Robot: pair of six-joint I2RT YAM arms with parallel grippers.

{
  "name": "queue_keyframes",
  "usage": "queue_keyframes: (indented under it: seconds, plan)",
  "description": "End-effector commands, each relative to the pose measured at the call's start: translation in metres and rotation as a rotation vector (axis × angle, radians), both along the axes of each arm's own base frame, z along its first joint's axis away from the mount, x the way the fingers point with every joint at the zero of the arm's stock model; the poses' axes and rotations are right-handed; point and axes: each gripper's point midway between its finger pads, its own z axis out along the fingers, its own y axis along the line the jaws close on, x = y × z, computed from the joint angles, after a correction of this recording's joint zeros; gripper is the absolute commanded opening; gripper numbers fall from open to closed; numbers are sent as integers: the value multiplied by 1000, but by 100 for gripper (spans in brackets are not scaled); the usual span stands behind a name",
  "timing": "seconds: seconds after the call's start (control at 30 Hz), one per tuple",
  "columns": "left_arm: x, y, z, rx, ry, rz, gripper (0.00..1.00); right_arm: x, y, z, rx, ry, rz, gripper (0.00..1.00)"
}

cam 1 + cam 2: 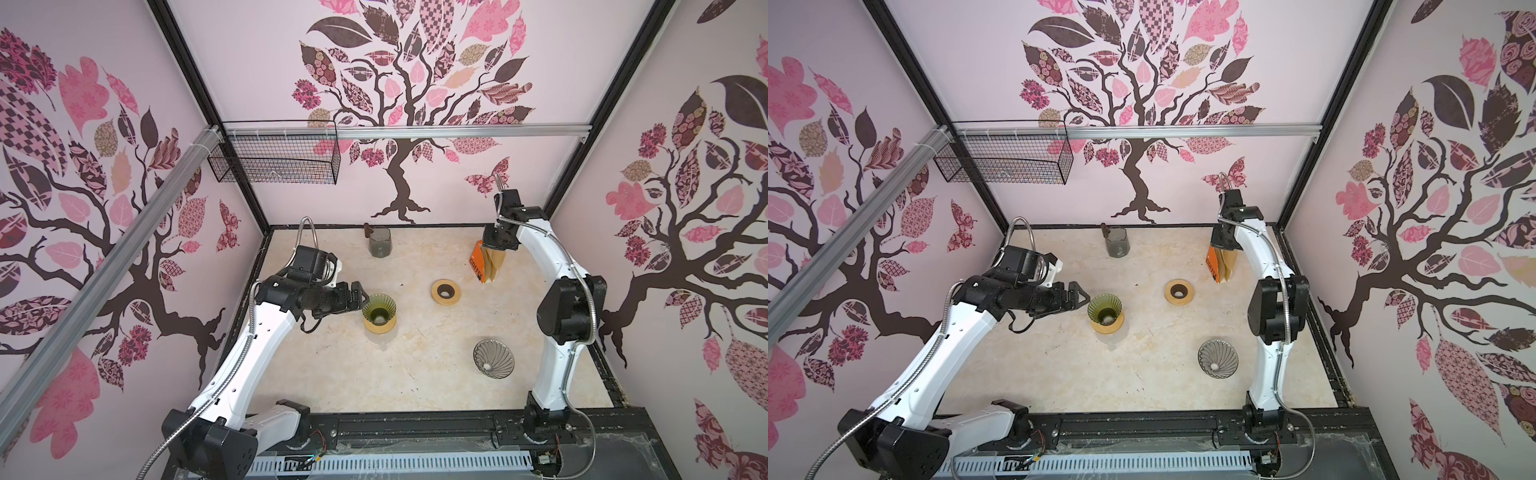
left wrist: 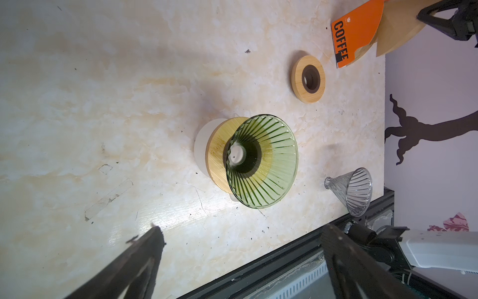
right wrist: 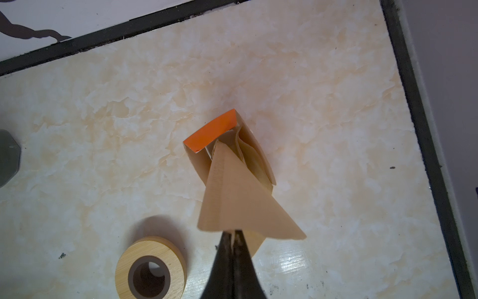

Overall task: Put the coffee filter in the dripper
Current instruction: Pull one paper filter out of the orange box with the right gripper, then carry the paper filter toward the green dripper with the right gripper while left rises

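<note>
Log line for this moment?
right gripper: shut on coffee filter, at filter box | left gripper: open beside green dripper | filter not yet placed

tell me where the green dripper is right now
In both top views the green dripper stands left of centre, just beyond the open left gripper, with the wooden ring to its right.

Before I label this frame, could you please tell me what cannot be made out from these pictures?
- Filters left in the orange box: in the right wrist view, the held coffee filter covers its mouth.
- One filter or several in the right gripper: only the outer sheet shows.
- Contents of the grey container: cut off at the right wrist view's edge, too small in both top views.
</note>
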Motion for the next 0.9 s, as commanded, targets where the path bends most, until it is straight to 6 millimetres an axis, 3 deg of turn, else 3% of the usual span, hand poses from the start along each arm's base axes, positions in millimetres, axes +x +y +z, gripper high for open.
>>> queue_keyframes:
  seconds: [0.0,0.23,0.43,0.7,0.87]
  plan:
    - [3,3,16,-6,-30,22,98,-11,2,51,5,-104,-6,0]
    - [3,-6,20,-78,42,66,98,-13,3,77,21,-157,-22,0]
    - [2,-7,49,-147,52,155,98,-20,14,97,73,-194,-17,0]
    - [3,-19,90,-315,97,256,98,-35,71,121,108,-215,80,0]
    - [9,-20,112,-381,121,339,98,-49,93,134,158,-229,114,0]
